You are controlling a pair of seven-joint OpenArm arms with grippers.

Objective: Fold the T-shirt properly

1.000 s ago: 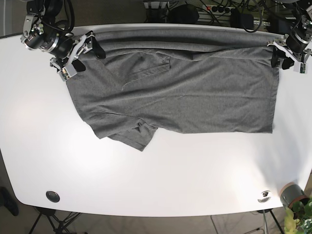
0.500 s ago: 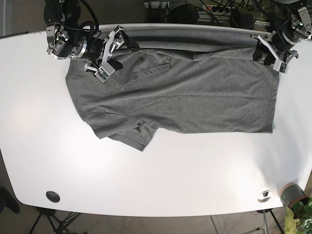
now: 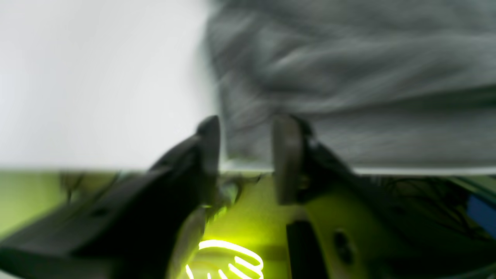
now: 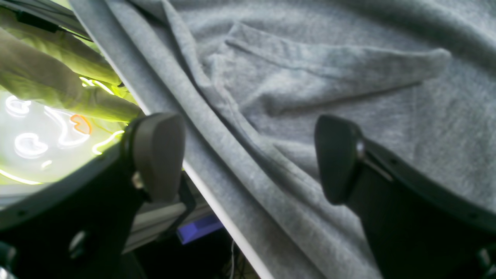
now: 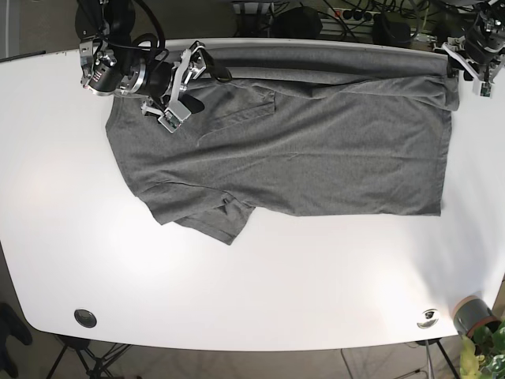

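Observation:
A grey T-shirt (image 5: 316,158) lies flat on the white table (image 5: 237,300), with its far part bunched in a long roll along the back edge. My right gripper (image 5: 201,85) hovers open over the shirt's upper left, near the folded sleeve (image 4: 310,69). In the right wrist view its fingers (image 4: 155,155) straddle the rolled edge, and the gripper (image 4: 248,155) holds nothing. My left gripper (image 5: 464,69) is at the shirt's far right corner. The left wrist view is blurred: the gripper (image 3: 248,147) has its fingers apart over the shirt's edge (image 3: 348,58).
The table's back edge runs just behind the roll, with cables and dark gear beyond it. Two round fittings (image 5: 85,318) (image 5: 428,317) sit near the front edge. A potted plant (image 5: 477,324) stands at the front right corner.
My right gripper moved right from the shirt's left corner onto the shirt near the sleeve. My left gripper moved in over the shirt, then back out to the far right corner.

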